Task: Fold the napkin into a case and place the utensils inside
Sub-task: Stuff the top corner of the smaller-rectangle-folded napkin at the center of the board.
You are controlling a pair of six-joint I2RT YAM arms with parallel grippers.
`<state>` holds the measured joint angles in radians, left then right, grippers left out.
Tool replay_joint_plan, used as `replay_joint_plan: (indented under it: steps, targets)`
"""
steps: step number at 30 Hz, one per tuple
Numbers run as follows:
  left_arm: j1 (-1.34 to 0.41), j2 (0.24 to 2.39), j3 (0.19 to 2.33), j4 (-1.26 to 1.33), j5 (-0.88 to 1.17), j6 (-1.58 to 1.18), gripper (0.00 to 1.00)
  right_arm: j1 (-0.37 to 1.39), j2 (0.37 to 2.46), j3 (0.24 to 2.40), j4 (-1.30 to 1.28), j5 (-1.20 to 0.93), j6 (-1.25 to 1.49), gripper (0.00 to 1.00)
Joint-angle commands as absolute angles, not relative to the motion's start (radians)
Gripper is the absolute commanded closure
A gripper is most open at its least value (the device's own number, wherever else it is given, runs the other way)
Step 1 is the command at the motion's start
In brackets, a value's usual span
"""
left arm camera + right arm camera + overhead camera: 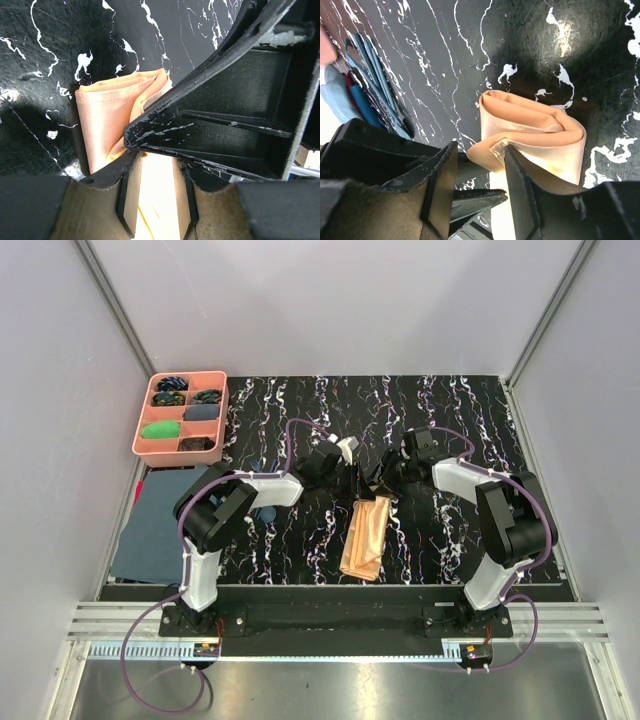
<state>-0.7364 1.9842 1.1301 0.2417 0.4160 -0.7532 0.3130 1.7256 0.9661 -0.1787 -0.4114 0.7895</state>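
No readable text anywhere, honestly. The napkin (364, 538) is plain peach fabric with no tag showing. The pink tray (150, 455) at about 10 o'clock carries no marking I can make out. The white squiggles on the black table (450, 420) are just marble pattern, not letters or numbers.
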Motion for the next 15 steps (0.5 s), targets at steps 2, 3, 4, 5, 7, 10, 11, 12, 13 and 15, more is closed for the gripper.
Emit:
replay_joint_plan:
  steps: [2, 3, 4, 5, 7, 10, 11, 12, 13, 15]
  targets:
    - [-0.742, 1.977, 1.138, 0.305, 0.436, -0.738, 0.67, 0.316, 1.759, 0.982, -0.169, -0.456, 0.767, 0.54]
    - [-0.742, 1.976, 1.14, 0.304, 0.436, -0.735, 0.67, 0.316, 1.766, 0.985, -0.17, -0.457, 0.764, 0.55]
    - [-0.742, 1.976, 1.143, 0.301, 0.439, -0.732, 0.67, 0.316, 1.769, 0.991, -0.172, -0.456, 0.765, 0.56]
    - [-0.741, 1.974, 1.147, 0.29, 0.439, -0.723, 0.67, 0.316, 1.769, 0.992, -0.17, -0.456, 0.765, 0.57]
    - [-0.741, 1.973, 1.157, 0.276, 0.437, -0.713, 0.67, 0.316, 1.775, 1.002, -0.172, -0.462, 0.764, 0.68]
    - [-0.741, 1.959, 1.155, 0.255, 0.422, -0.696, 0.67, 0.316, 1.773, 1.006, -0.169, -0.472, 0.759, 0.84]
    - [-0.741, 1.947, 1.152, 0.25, 0.42, -0.695, 0.67, 0.316, 1.767, 1.005, -0.167, -0.472, 0.762, 0.92]
    - [-0.739, 1.934, 1.146, 0.245, 0.419, -0.693, 0.66, 0.316, 1.755, 1.003, -0.166, -0.468, 0.765, 0.94]
    - [-0.739, 1.919, 1.134, 0.241, 0.402, -0.689, 0.65, 0.316, 1.746, 0.994, -0.167, -0.465, 0.767, 0.96]
    - [-0.738, 1.861, 1.129, 0.197, 0.374, -0.654, 0.64, 0.316, 1.721, 0.985, -0.169, -0.459, 0.769, 1.0]
